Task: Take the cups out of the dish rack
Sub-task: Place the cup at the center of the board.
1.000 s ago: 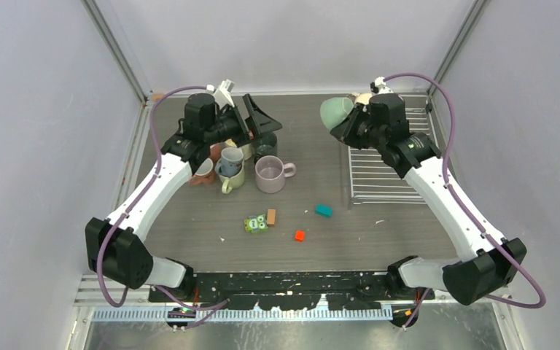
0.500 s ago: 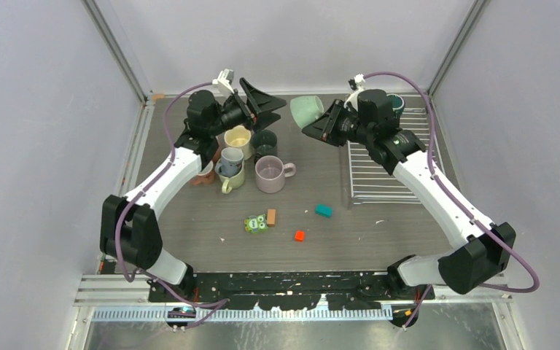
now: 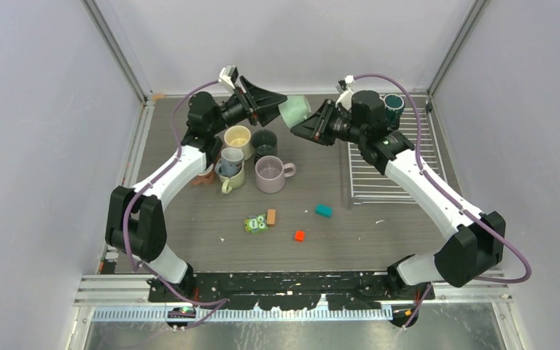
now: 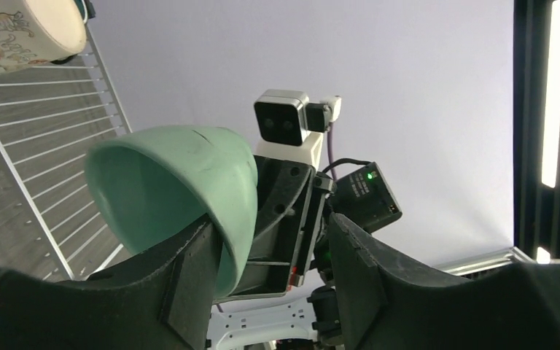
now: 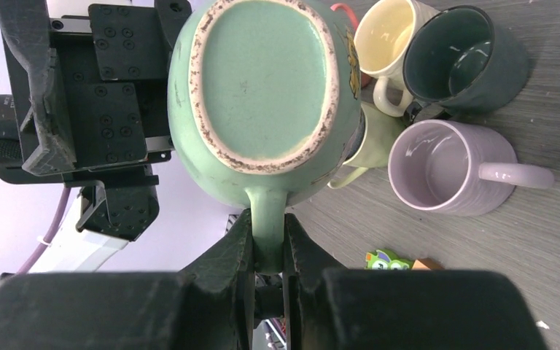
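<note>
Above the table's far middle: pale green mug [image 5: 262, 95] hung between both arms.
Right gripper [image 5: 266, 248]: clamped tight on the mug's handle.
Left gripper [image 4: 270, 248]: fingers spread wide, straddling the mug's rim; contact unclear.
Dish rack [image 3: 379, 175]: held a dark teal cup [image 3: 392, 108] at its far edge.
Yellow-green mug [image 3: 231, 176]: stood on the table, a smaller cup [image 3: 231, 157] nested inside.

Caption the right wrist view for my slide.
Right jaws pinch the pale green mug by its handle, unglazed base in full view.

Robot lab cell, shown by: grey table [image 3: 335, 248] enclosed by plain white panels [image 3: 36, 109] and aluminium rails [image 3: 116, 51]; two arms [image 3: 157, 182] bolted on.
</note>
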Controlling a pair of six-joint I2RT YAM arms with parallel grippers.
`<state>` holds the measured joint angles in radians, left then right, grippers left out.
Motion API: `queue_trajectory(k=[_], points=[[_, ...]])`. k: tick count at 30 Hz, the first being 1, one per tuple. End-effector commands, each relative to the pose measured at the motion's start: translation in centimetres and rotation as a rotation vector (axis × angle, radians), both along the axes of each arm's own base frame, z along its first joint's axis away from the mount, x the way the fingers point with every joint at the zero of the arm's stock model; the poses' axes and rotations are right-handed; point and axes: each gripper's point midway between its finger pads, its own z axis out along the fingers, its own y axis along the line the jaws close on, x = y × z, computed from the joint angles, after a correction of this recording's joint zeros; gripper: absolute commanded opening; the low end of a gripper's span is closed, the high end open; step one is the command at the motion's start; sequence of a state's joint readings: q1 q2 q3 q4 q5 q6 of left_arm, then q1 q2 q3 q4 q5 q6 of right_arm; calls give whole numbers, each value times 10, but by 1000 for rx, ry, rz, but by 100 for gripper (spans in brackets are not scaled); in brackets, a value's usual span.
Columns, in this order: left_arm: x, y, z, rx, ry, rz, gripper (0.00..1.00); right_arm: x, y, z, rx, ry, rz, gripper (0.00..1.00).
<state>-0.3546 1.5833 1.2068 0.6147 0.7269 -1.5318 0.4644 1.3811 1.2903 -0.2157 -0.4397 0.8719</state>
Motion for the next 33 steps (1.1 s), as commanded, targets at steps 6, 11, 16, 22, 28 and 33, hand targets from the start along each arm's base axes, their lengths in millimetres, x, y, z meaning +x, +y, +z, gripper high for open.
queue_trajectory(k=[6, 11, 16, 22, 28, 33], points=[[-24, -4, 27, -46, -66, -77, 50, 1, 19, 32, 113, -111, 77, 1], [-26, -7, 27, -34, -63, -88, 44, -1, 23, 25, 121, -91, 93, 1], [-25, -8, 24, -22, -59, -87, 29, -1, 26, 27, 133, -105, 101, 1], [-25, -11, 21, 1, -57, -87, 0, -4, 27, 19, 130, -92, 107, 1], [-27, -12, 18, 57, -78, -68, 0, -6, 24, 12, 107, -83, 94, 25], [-28, -8, 18, 144, -110, -37, 0, -8, 17, -1, 50, -53, 70, 81]])
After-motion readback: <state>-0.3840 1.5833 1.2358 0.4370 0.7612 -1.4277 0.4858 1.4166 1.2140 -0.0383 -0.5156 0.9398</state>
